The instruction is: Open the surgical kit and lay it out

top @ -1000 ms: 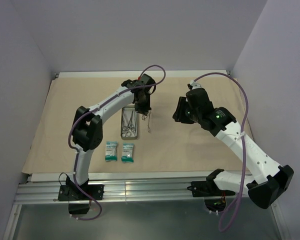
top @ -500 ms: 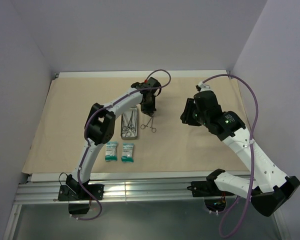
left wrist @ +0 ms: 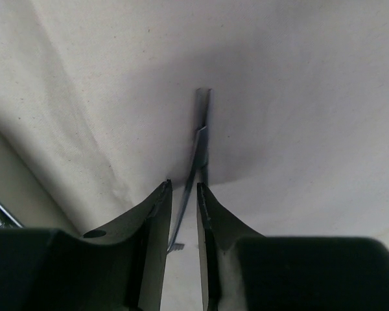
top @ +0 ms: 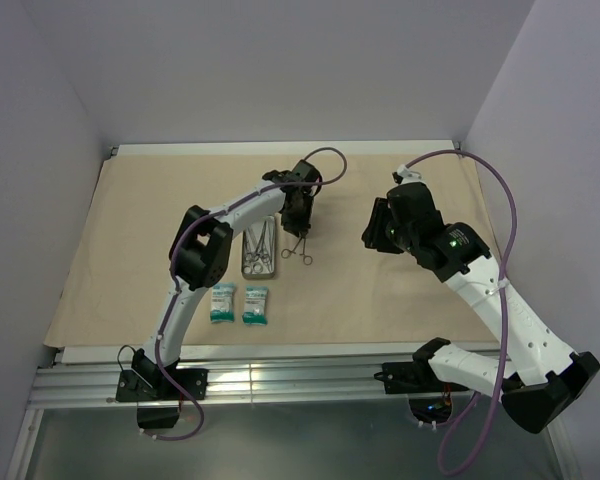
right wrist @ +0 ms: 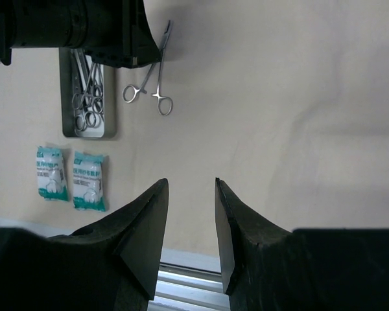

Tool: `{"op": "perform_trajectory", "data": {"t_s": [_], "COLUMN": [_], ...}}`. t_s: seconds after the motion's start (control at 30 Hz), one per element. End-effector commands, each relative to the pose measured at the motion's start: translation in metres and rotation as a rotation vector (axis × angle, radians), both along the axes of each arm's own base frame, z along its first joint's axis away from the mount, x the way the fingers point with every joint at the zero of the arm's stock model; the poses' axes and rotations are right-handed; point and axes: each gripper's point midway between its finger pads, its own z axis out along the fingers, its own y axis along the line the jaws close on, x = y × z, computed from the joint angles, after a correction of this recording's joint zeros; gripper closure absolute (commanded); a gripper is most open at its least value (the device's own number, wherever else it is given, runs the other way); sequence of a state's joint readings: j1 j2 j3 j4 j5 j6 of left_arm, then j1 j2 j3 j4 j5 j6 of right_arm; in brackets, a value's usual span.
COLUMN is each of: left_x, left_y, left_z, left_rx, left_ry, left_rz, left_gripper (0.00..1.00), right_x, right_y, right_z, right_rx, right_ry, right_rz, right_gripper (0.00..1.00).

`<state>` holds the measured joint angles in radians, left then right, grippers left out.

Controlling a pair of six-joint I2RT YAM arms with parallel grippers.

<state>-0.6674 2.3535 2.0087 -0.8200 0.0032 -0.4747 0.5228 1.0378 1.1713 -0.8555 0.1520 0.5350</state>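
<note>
Nearest the arm bases, two small teal-and-white packets [top: 222, 302] [top: 255, 304] lay flat on the tan paper-like drape [top: 400, 290]. They sat side by side and just apart. The drape was spread open over the worktop [top: 280, 351], with a few soft creases.

Just beyond the packets sat the small grey rectangular metal tray [right wrist: 89, 132], its long side running away from you. Several silver ring-handled instruments [right wrist: 87, 97] overlapped inside it, and you could not have told them apart from these views.

Just right of the tray, outside it, was a pair of silver ring-handled forceps [right wrist: 152, 83]. Its two rings were splayed a little and pointed toward you. The thin end pointed away, up to your left jaws. The rings sat low at the drape, but actual contact could not be confirmed.

Your left jaws hung by the tray's far right corner. They were drawn narrow on the thin end of the forceps. In the left wrist view the metal ran up between the fingers [left wrist: 157, 214], lying against one finger with a sliver of gap at the other.

Your right jaws hung well apart to the right, over bare drape. They were parted to a moderate gap and held nothing.
</note>
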Motion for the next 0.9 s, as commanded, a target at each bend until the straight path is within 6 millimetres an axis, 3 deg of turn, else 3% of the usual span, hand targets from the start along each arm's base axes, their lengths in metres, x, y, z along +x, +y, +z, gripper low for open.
{"op": "perform_trajectory", "data": {"t_s": [0.0,0.33,0.73,0.87], "left_x": [-0.002,-0.001,0.005,0.002], "left_y": [-0.004,-0.009,-0.012,-0.014], "left_z": [0.008,0.028,0.055,0.046], "left_rx": [-0.03,-0.069,-0.096,-0.088], "left_ry": [-0.017,-0.056,-0.105,-0.078], "left_rz": [-0.064,-0.107,-0.113,-0.138], "left_gripper": [0.7,0.64,0.65,0.64], "right_x": [0.003,0.005,0.007,0.01], "right_y": [-0.008,-0.005,-0.001,0.001], "right_z": [0.007,0.003,-0.005,-0.005], "right_rx": [0.002,0.017,0.031,0.031], "right_ry": [-0.023,-0.009,0.006,0.011], "right_rz": [-0.045,-0.057,-0.07,-0.068], "right_gripper": [0.57,0.57,0.58,0.58]}}
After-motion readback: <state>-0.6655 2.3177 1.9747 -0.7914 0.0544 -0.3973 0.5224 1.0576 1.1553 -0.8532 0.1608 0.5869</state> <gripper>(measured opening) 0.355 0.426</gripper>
